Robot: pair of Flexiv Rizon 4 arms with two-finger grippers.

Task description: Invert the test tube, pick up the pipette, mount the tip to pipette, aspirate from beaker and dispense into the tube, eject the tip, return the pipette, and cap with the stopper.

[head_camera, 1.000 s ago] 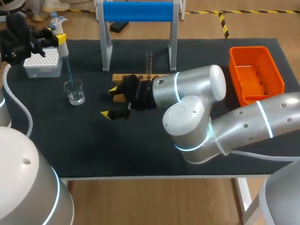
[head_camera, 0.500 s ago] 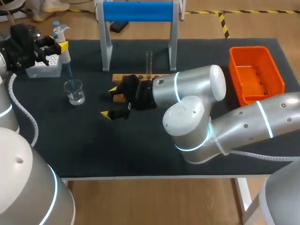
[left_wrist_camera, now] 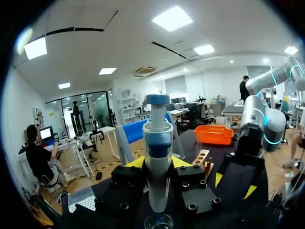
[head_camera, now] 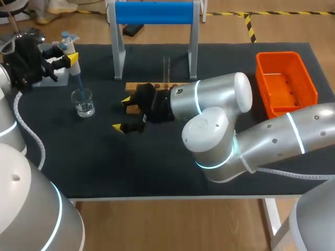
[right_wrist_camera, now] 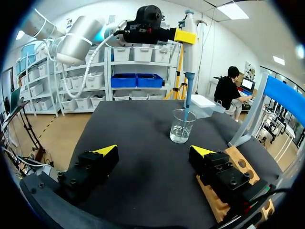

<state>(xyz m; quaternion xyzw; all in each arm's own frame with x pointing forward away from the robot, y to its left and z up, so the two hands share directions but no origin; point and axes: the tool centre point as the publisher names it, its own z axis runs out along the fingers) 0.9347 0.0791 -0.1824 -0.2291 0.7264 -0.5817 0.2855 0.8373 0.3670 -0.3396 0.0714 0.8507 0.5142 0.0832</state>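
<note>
pipette (head_camera: 72,57) perhaps just inside the beaker (head_camera: 84,103)

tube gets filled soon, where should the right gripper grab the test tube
Probably the bare glass of the test tube above the wooden rack, pinched sideways from the near side: it stands upright, and the blue-barred stand crowds it behind.

I count one pipette (head_camera: 70,55), one beaker (head_camera: 83,102), one test tube (head_camera: 166,70) and one wooden rack (head_camera: 157,86) on the table (head_camera: 104,167). I also log one tip box (head_camera: 56,77), one orange bin (head_camera: 264,78) and one stand with a blue bar (head_camera: 154,13). Grippers: two, the left gripper (head_camera: 65,52) and the right gripper (head_camera: 122,113), each with two yellow tips in its wrist view.
</note>
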